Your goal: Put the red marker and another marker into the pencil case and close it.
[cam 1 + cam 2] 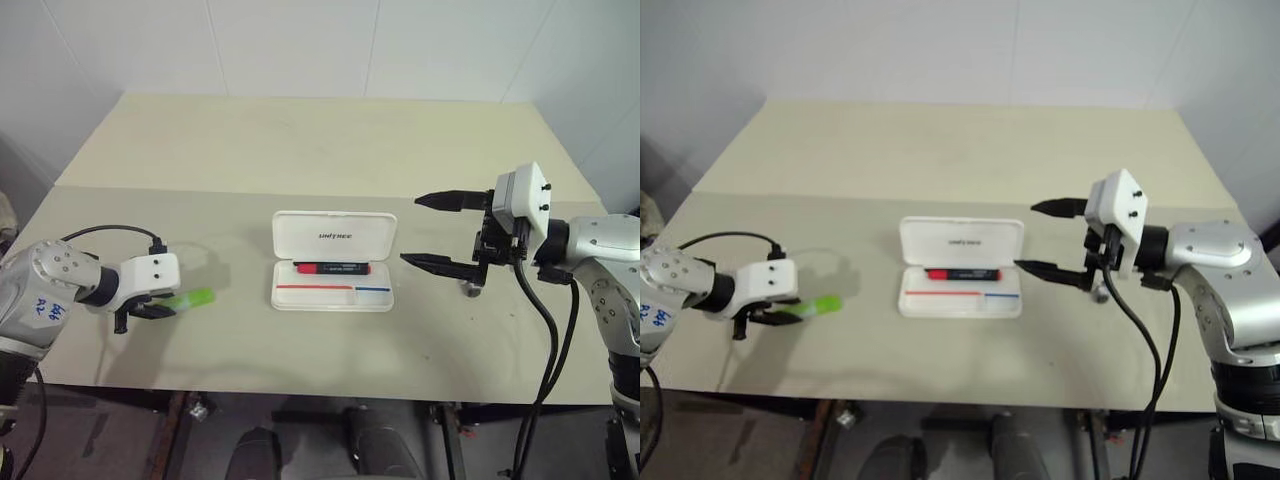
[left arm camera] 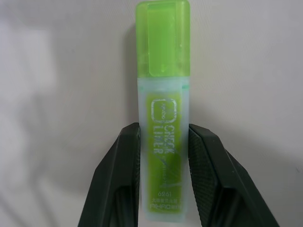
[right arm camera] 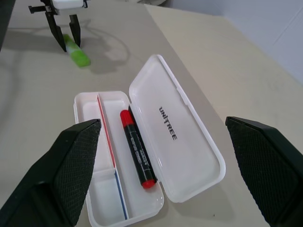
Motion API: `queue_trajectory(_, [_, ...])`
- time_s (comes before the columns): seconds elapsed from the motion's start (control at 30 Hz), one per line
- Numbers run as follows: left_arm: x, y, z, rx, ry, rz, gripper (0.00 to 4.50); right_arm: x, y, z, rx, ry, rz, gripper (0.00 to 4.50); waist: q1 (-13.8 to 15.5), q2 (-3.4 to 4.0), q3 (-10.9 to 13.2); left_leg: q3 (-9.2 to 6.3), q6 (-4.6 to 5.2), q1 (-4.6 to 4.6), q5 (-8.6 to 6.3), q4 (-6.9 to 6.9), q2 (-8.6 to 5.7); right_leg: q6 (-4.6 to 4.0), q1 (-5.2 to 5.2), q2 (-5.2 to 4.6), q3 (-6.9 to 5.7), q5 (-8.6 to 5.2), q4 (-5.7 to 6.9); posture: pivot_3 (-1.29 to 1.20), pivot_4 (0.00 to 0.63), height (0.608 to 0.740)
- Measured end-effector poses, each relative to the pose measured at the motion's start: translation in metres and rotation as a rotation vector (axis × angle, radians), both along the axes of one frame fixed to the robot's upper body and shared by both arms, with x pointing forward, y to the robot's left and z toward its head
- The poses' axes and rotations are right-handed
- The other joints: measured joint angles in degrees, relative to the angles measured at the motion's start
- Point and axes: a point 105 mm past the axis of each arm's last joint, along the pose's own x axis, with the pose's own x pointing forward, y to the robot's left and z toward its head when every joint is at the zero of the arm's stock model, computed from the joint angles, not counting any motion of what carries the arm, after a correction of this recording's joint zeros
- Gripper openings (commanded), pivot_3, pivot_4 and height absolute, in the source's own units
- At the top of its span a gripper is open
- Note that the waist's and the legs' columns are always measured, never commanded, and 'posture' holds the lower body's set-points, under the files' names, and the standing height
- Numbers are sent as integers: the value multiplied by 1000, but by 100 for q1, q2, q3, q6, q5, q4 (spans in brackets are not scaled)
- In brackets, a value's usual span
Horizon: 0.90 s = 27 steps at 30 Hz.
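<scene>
The white pencil case point(image 1: 335, 232) lies open at mid-table, its lid tipped back. The red marker point(image 1: 332, 268), black with red ends, rests inside the tray against the hinge. On the table to the left lies the light-green marker point(image 1: 192, 299). My left gripper point(image 1: 150, 310) points down at its near end, and in the left wrist view both black fingers point(image 2: 118, 175) press against the marker's point(image 2: 163, 109) sides. My right gripper point(image 1: 410, 230) hovers open just right of the case, holding nothing.
The beige table point(image 1: 300, 150) has free room behind and in front of the case. A seam runs across it behind the case. White walls stand past its far edge. The front edge is close below both arms.
</scene>
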Motion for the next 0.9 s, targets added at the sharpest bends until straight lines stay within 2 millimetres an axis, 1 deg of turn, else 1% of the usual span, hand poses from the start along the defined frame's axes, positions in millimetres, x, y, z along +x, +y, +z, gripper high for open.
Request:
queue_trajectory(0.1, [2,-9,12,-26,-6,-36,1093,0,-3,-5,-1,16,-11,4500,-1,-2,-1,3,-11,-9,-8,-22,0,29,-6,0,-3,14,-21,0,150,740])
queue_trajectory(0.13, [2,-12,15,-28,-7,-50,1093,0,-4,-7,-3,20,-16,4500,-3,-2,-1,5,-18,-13,-16,-24,1,54,-11,-1,-3,18,-20,0,150,740])
queue_trajectory(0.17, [2,-17,19,-31,-8,-68,1093,0,-5,-8,-4,24,-20,4500,-9,-2,-1,5,-21,-18,-23,-24,2,98,-17,0,-4,36,-21,0,150,740])
queue_trajectory(0.2, [1,-19,21,-37,-6,-76,1093,1,-5,-9,-4,25,-23,4500,-18,-2,-1,5,-18,-24,-29,-26,3,108,-23,2,-5,33,-25,0,150,740])
queue_trajectory(0.23, [1,-23,24,-49,2,-85,1093,1,-6,-9,-5,24,-29,4500,-21,-2,-1,6,-17,-29,-35,-28,3,112,-29,1,-5,24,-25,0,150,740])
queue_trajectory(0.3, [0,-39,30,-91,5,-127,1093,2,-11,-14,-16,31,-55,4500,3,-2,-1,4,-21,-48,-43,-28,3,116,-48,1,-7,12,-24,0,150,740])
queue_trajectory(0.4, [-2,-67,38,-150,21,-211,1093,4,-18,-18,-12,35,-97,4500,43,-2,-1,1,-21,-105,-43,-17,2,124,-95,1,-7,13,-22,0,150,740])
queue_trajectory(0.47, [-2,-79,42,-171,36,-244,1093,4,-22,-20,-7,39,-121,4500,96,-2,-1,1,-21,-105,-43,-16,2,124,-95,1,-7,13,-26,0,150,740])
queue_trajectory(0.53, [-1,-94,49,-202,37,-288,1093,3,-27,-24,-8,45,-143,4500,136,-2,-1,1,-21,-104,-43,-10,0,125,-94,2,-7,14,-25,0,150,740])
queue_trajectory(0.6, [0,-104,53,-222,43,-311,1093,2,-28,-26,-9,49,-154,4500,141,-2,-1,1,-21,-101,-43,-4,-2,129,-91,3,-4,16,-21,0,150,740])
queue_trajectory(0.7, [0,-124,55,-252,56,-378,1093,0,-31,-28,-6,43,-174,4500,147,-2,-1,0,-22,-100,-41,8,-4,137,-87,4,0,22,-15,0,150,740])
queue_trajectory(0.8, [2,-136,52,-266,75,-412,1093,-2,-33,-29,-4,39,-195,4500,142,-2,-1,-1,-23,-99,-41,21,-5,139,-86,8,6,24,-7,0,150,740])
queue_trajectory(0.9, [6,-149,55,-298,69,-436,1093,-6,-33,-32,-1,49,-202,4500,150,-2,-1,-5,-23,-104,-41,35,-5,141,-86,9,7,25,0,0,150,740])
